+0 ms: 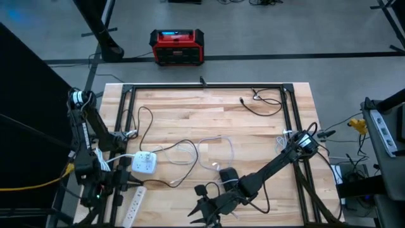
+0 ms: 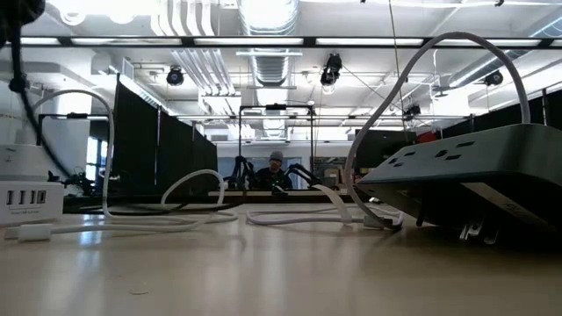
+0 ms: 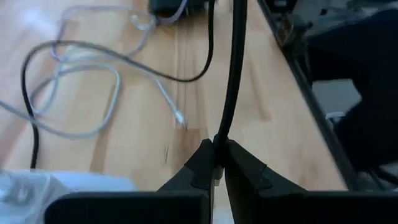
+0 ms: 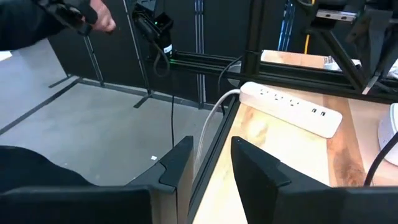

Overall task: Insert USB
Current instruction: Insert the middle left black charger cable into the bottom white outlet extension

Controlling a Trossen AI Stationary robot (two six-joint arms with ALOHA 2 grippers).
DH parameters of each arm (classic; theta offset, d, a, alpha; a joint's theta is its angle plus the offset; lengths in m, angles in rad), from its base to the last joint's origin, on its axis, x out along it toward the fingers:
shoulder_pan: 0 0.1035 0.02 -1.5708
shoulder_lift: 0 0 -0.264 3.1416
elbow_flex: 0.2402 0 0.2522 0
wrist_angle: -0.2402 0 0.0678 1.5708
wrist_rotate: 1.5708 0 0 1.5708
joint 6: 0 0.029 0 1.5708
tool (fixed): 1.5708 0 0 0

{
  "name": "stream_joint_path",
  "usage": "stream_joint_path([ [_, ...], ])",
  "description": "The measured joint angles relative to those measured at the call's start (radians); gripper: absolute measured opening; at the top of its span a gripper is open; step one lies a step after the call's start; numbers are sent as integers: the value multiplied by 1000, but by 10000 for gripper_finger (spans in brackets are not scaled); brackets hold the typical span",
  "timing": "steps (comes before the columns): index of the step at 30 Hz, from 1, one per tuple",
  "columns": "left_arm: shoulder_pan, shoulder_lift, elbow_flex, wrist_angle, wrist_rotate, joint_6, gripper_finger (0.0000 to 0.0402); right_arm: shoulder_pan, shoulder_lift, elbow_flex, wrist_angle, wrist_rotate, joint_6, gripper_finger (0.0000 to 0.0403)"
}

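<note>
High view: the white USB charger (image 1: pixel 144 163) serves as landmark on the table (image 1: pixel 266 136). The left hand (image 3: pixel 216 163), just in front of and left of the charger, is pinched shut on a black cable (image 3: pixel 233 68). The right hand (image 4: pixel 210 163), well to the charger's right at the table's front edge, stands part open and empty. The white cable's plug (image 3: pixel 180 122) lies loose between charger and right hand. A good insertion probably needs the plug gripped squarely, aligned with a port, then pushed straight.
</note>
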Motion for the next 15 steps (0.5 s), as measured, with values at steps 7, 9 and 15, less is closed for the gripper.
stream_joint_path([
  [7, -50, -103, -121, 48, -3, 72, 10, -2, 0, 0, 4, 0, 39, 81],
  [9, -66, -139, -149, 59, -3, 100, 10, -7, 0, 0, 5, 1, 53, 77],
  [15, -127, -257, -197, 135, -81, 288, 10, -23, 0, 0, 6, 1, 69, 66],
])
